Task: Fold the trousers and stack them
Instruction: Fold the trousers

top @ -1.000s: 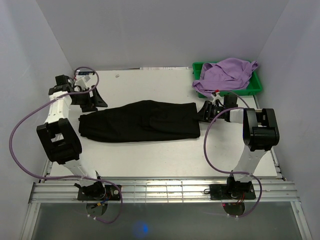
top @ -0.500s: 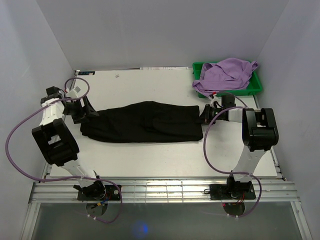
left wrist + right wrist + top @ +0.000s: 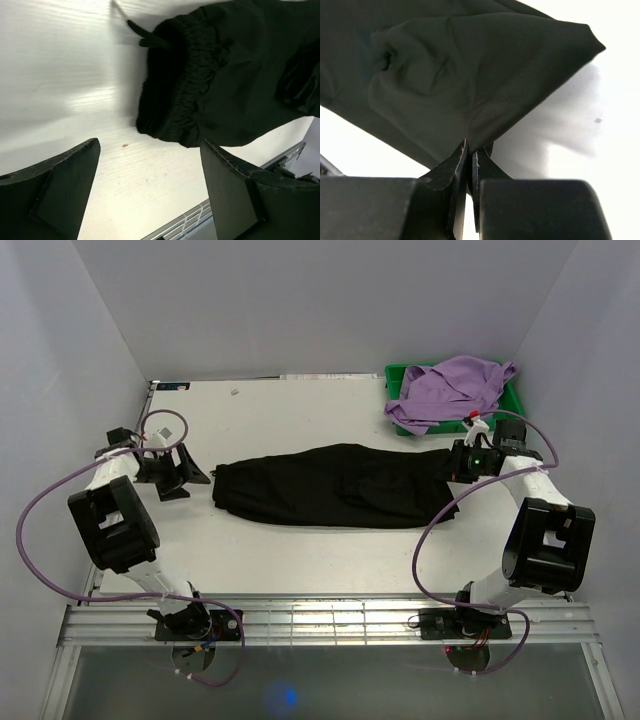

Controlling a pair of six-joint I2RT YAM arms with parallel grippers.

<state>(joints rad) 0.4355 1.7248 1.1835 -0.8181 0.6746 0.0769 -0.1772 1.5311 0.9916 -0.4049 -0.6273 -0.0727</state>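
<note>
The right fingers (image 3: 452, 170), clenched on an edge of the long black soft-fabric trousers (image 3: 335, 485), are dragging them rightward across the white table (image 3: 300, 560). The left fingers (image 3: 65, 175), now released, are hovering spread beside the waistband, probably repositioning before folding.

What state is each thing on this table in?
trousers: stretched out flat, one end pinched.
left end effector: open, empty.
right end effector: shut on trousers.
purple garment: crumpled, draped over green bin.
green bin: holding purple garment.
</note>
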